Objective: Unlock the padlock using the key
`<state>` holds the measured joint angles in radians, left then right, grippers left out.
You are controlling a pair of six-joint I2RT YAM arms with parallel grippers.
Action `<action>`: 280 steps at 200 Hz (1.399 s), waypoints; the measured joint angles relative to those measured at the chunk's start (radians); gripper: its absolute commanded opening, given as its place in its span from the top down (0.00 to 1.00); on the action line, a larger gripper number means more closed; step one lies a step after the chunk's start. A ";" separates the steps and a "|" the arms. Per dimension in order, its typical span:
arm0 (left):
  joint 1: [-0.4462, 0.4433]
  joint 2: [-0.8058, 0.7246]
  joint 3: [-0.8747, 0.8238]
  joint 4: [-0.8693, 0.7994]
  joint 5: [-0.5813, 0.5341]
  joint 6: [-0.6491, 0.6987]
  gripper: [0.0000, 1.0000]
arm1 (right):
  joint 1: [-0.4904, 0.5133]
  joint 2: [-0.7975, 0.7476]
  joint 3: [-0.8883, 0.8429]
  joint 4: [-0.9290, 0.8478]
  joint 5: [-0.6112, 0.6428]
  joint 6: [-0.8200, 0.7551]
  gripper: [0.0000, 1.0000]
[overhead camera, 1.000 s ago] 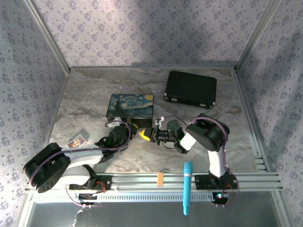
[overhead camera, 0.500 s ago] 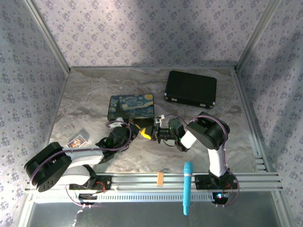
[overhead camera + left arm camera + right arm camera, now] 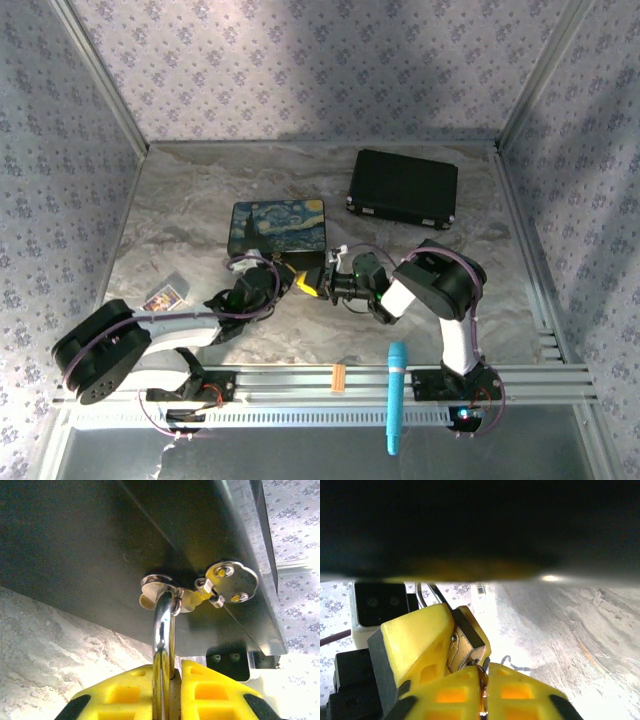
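The padlock (image 3: 465, 650) has a small brass body. My left gripper (image 3: 170, 672) is shut on it, yellow fingers on both sides. Its silvery shackle (image 3: 163, 625) rises from between those fingers and passes through the ring of the hasp (image 3: 230, 580) on the starry-night tin (image 3: 277, 225). My right gripper (image 3: 484, 677) is shut on the thin metal key (image 3: 482, 690), whose tip meets the bottom of the padlock body. In the top view both grippers meet just in front of the tin's near right corner, the left gripper (image 3: 288, 274) on the left and the right gripper (image 3: 320, 284) on the right.
A black case (image 3: 403, 187) lies at the back right. A small picture card lies at the near left. A blue tool (image 3: 397, 395) and a small orange piece (image 3: 338, 377) rest on the front rail. Patterned walls close in the table.
Both grippers have barely moved and stay tip to tip. The holds on the padlock and the key look the same.
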<state>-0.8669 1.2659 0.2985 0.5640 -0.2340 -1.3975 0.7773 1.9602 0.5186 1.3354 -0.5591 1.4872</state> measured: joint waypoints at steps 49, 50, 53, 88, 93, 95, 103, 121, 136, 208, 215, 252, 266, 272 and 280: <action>-0.034 0.000 0.006 -0.031 0.034 -0.029 1.00 | -0.002 -0.059 -0.080 -0.074 0.043 -0.079 0.57; -0.035 0.000 0.006 -0.032 0.035 -0.029 1.00 | -0.002 -0.061 -0.082 -0.076 0.045 -0.080 0.57; -0.037 0.000 0.007 -0.034 0.038 -0.030 1.00 | -0.005 -0.067 -0.087 -0.082 0.050 -0.090 0.56; -0.046 0.000 0.013 -0.071 0.066 -0.037 1.00 | -0.042 -0.122 -0.135 -0.152 0.089 -0.151 0.47; -0.046 0.000 0.013 -0.076 0.067 -0.037 1.00 | -0.043 -0.131 -0.136 -0.163 0.088 -0.164 0.45; -0.046 0.000 0.013 -0.077 0.067 -0.037 1.00 | -0.043 -0.136 -0.136 -0.171 0.089 -0.172 0.45; -0.046 0.000 0.013 -0.083 0.070 -0.038 1.00 | -0.045 -0.160 -0.135 -0.208 0.087 -0.204 0.45; -0.046 0.000 0.013 -0.095 0.070 -0.044 1.00 | -0.057 -0.222 -0.124 -0.339 0.076 -0.284 0.45; -0.046 0.000 0.014 -0.106 0.073 -0.045 1.00 | -0.079 -0.300 -0.114 -0.482 0.081 -0.374 0.44; -0.045 0.007 0.034 -0.166 0.089 -0.072 1.00 | 0.110 -0.715 0.089 -1.241 0.590 -0.977 0.01; -0.045 0.007 0.034 -0.165 0.089 -0.074 1.00 | 0.130 -0.727 0.100 -1.275 0.640 -1.031 0.03; -0.044 0.013 0.050 -0.188 0.089 -0.080 1.00 | 0.209 -0.734 0.065 -1.302 0.782 -1.278 0.02; -0.043 0.014 0.052 -0.188 0.090 -0.089 1.00 | 0.261 -0.746 0.021 -1.256 0.787 -1.340 0.05; -0.043 0.015 0.052 -0.187 0.090 -0.092 1.00 | 0.273 -0.749 0.010 -1.247 0.783 -1.361 0.13; -0.043 0.018 0.052 -0.182 0.089 -0.098 1.00 | 0.276 -0.748 0.005 -1.239 0.776 -1.387 0.20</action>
<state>-0.9100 1.2835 0.3508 0.3817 -0.1452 -1.4952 1.0534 1.2118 0.5236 0.0963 0.2173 0.1005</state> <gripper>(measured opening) 0.130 0.893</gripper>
